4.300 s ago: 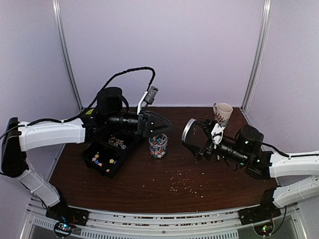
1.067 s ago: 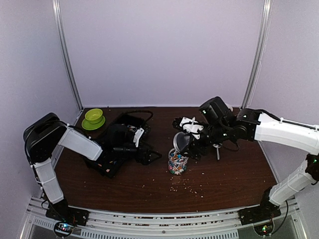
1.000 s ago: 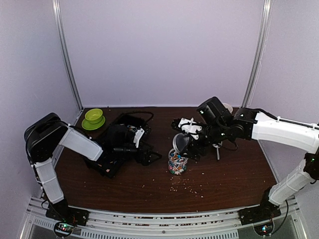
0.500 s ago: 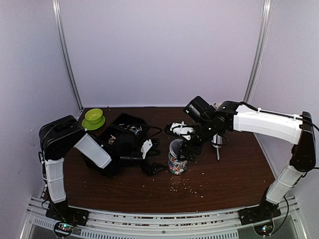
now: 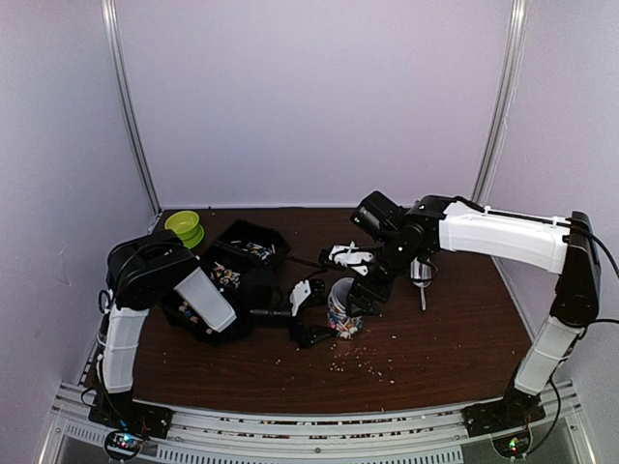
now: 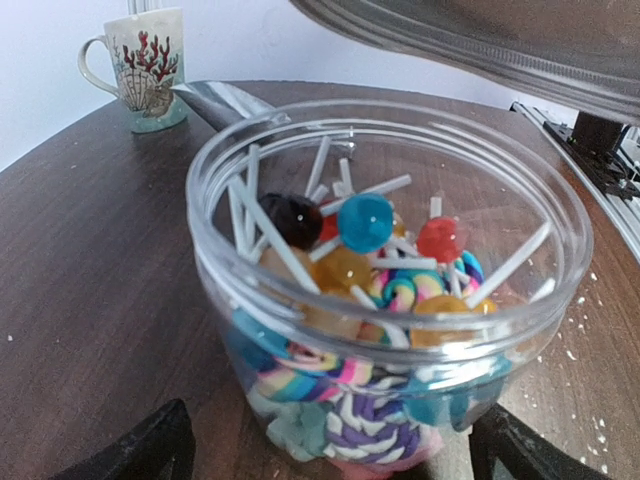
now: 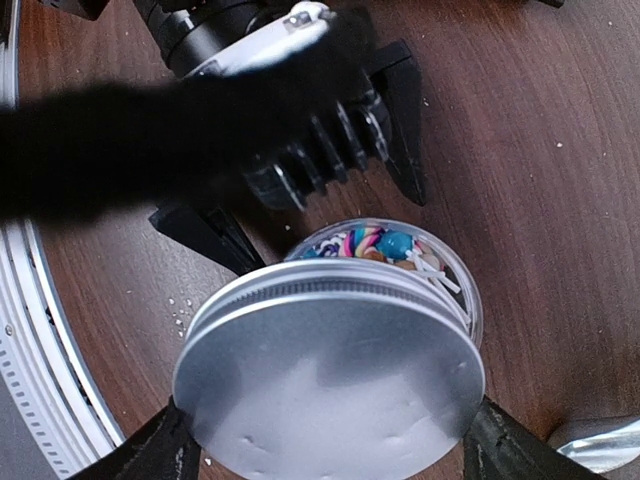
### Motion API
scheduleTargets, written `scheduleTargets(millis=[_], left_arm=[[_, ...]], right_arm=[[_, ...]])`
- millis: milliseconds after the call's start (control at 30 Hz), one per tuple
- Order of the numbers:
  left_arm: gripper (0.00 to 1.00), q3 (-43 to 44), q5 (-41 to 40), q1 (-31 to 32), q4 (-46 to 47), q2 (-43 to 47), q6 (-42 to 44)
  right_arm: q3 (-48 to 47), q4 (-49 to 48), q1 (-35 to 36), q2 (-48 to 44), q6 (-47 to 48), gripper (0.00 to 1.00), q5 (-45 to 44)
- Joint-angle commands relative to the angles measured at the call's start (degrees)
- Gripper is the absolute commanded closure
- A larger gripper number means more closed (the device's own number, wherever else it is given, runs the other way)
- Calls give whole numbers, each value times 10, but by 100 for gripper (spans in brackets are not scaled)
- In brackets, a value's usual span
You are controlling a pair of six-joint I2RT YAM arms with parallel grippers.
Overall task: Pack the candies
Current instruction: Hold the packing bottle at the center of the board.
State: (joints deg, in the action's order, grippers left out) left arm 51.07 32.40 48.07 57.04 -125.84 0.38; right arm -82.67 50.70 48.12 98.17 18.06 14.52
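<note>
Roughly, progress: late stage. Filling looks mostly done, closing not yet done.
Task thing: candies [image 6: 365,222] heaped in the clear jar [image 5: 340,315] at mid-desk [image 5: 435,338] — lollipops with white sticks on top, swirled pastel sweets beneath, piled to near the rim.
Leftovers: a few coloured sweets showing in the black tray [image 5: 259,235] left of the jar; too small to count.
Cover: silver lid [image 7: 330,375], tilted, just above the jar mouth and hiding part of it; not seated.
Right arm: right fingers [image 7: 152,448] clamped on the lid from opposite sides.
Left arm: left fingers [image 6: 150,450] spread wide and low, one to each side of the jar's base; contact with its wall not clear.
Remaining, by judgement: level the lid, set it on the rim, twist it shut — perhaps after moving the tray leftovers.
Risk: upright sticks could foul the lid; jar could spin unless braced.
Around: mug [image 6: 145,68], green bowl [image 5: 184,226], pale crumbs [image 5: 363,362].
</note>
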Motion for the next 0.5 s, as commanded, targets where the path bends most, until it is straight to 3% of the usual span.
scheduleTargets(millis=[0, 267, 467], left_arm=[[2, 30, 10, 8, 54, -22, 7], [2, -1, -1, 12, 148, -45, 3], [2, -5, -4, 13, 167, -55, -4]], right_arm=[[-26, 18, -2, 17, 5, 14, 3], [-49, 35, -4, 35, 2, 14, -16], [-46, 37, -6, 38, -1, 14, -24]])
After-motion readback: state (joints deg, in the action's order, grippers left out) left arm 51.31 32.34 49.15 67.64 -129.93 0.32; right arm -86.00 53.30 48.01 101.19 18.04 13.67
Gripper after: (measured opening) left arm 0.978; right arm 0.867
